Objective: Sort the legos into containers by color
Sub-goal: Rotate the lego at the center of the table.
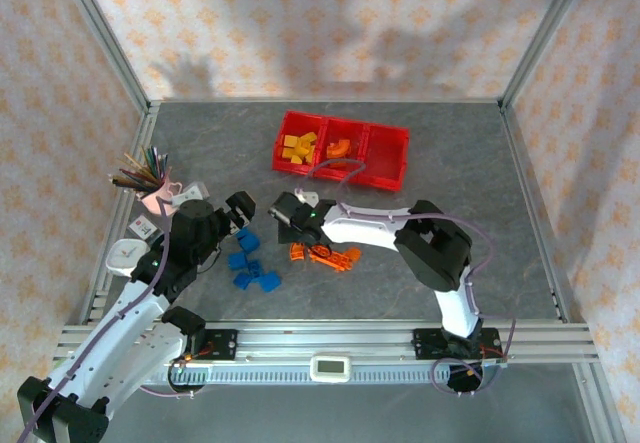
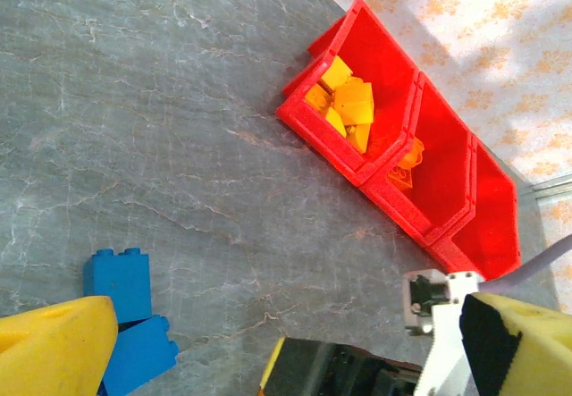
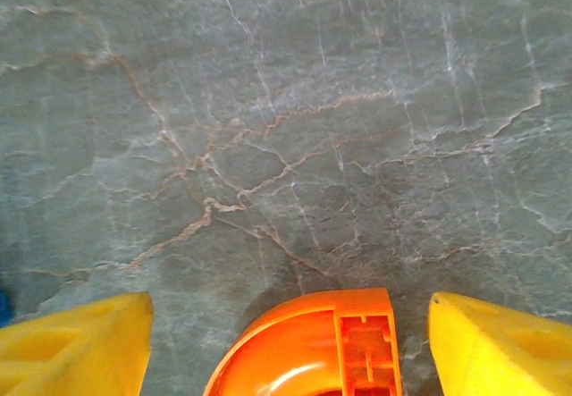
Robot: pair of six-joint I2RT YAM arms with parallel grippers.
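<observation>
1. A curved brick (image 3: 308, 347), orange, lies on the worktop (image 3: 286, 101) between the fingers of the right gripper (image 3: 286, 305). The jaws stand wide with a gap on each side, though the frame edge may hide contact.
2. Orange bricks (image 1: 325, 256) and blue bricks (image 1: 250, 263) lie toward the near edge.
3. The bins (image 1: 388, 153) sit toward the far edge. The left one holds yellow bricks (image 1: 297, 148).
4. The left gripper (image 2: 286, 315) hangs wide open, holding nothing, by the blue bricks.
5. A cup (image 1: 152, 198) stands at the left edge.

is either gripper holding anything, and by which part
Nothing gripped. A curved orange brick sits inside the open right gripper, gaps on both sides; left gripper open, empty.
</observation>
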